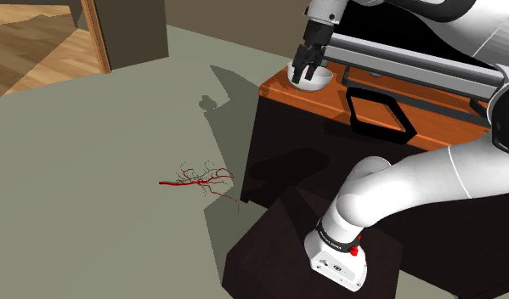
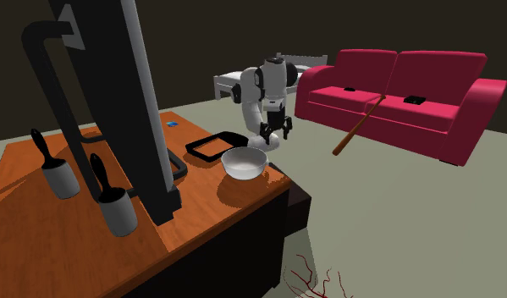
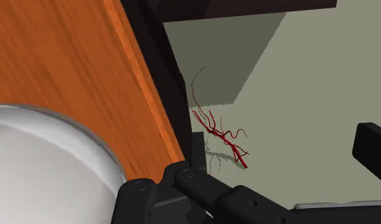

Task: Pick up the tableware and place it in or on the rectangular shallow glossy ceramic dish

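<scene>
The hand [image 1: 305, 76] hangs with its fingers spread, clasping nothing. The white bowl [image 1: 323, 78] sits just beneath it, near the corner of the orange bench [image 1: 282, 92]. A black rectangular dish [image 1: 352, 109] lies near the hand, past the bowl.

The bowl [image 2: 245, 162] is plain white with grey shading. The surface [image 2: 40, 220] is orange-brown with streaky wood grain. The dish [image 1: 352, 109] and end effector [image 1: 303, 75] are black. The floor [image 1: 91, 153] is dull grey-green, the twig [image 1: 197, 179] red, and the sofa [image 2: 395, 93] crimson.
</scene>
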Action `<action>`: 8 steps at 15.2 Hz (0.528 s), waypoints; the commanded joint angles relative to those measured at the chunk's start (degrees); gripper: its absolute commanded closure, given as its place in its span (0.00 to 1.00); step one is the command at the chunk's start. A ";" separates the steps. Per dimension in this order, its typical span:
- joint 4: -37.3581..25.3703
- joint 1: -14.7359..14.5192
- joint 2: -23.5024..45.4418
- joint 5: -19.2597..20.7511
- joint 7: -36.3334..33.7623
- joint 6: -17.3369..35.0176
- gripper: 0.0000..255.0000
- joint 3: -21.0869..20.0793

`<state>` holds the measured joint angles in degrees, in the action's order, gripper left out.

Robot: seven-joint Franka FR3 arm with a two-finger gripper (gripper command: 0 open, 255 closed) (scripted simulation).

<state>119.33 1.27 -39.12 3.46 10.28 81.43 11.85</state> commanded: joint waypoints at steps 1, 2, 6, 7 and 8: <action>-2.89 0.04 1.96 1.59 3.05 -0.12 0.00 1.89; -4.53 0.01 3.11 2.25 4.54 -0.16 0.00 2.84; -11.72 -0.32 8.14 4.26 10.59 -0.38 0.00 6.73; -13.69 -0.41 9.53 4.59 12.15 -0.46 0.00 7.71; -15.24 -0.50 10.62 4.79 13.35 -0.53 0.00 8.48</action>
<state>106.14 0.85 -29.50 7.91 22.19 81.48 19.57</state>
